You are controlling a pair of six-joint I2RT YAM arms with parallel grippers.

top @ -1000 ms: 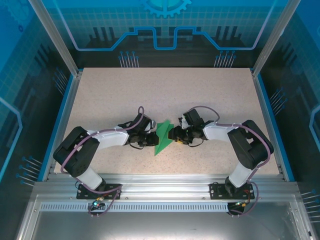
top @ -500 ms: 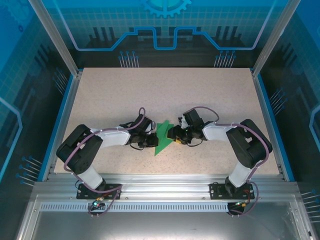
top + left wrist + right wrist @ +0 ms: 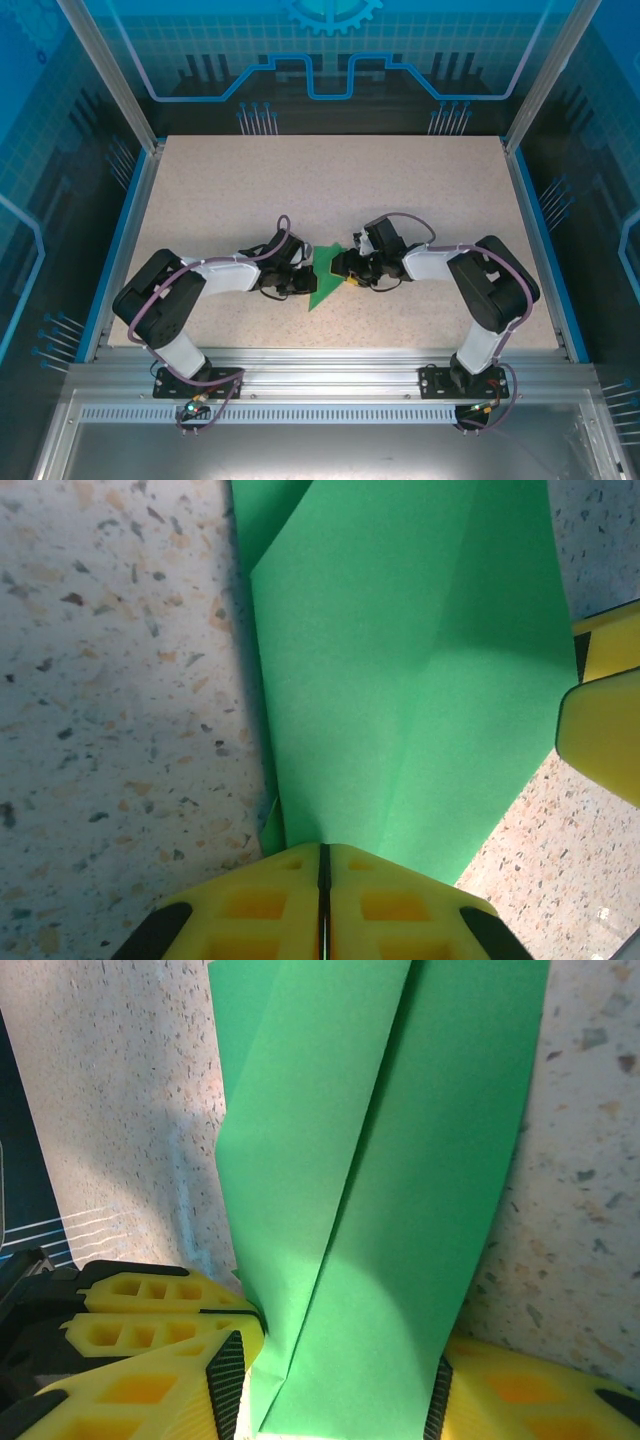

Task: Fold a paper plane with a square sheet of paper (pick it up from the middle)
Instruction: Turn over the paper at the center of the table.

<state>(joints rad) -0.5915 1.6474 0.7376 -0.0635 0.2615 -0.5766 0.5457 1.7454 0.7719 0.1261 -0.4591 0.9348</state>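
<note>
The green paper lies folded into a pointed, angular shape at the table's front middle, between the two grippers. My left gripper meets its left side. In the left wrist view its yellow fingers are pressed together on the paper, and a flap rises off the table to them. My right gripper reaches over the paper from the right. In the right wrist view the gripper stands open astride the creased paper, whose side edges touch both pads. The left edge is slightly crumpled.
The speckled table stretches free behind and to both sides of the paper. Blue rails and metal posts border it. A metal frame bar runs along the near edge by the arm bases.
My right gripper has slid a little to the left, further over the paper. The left gripper and the paper have hardly moved.
</note>
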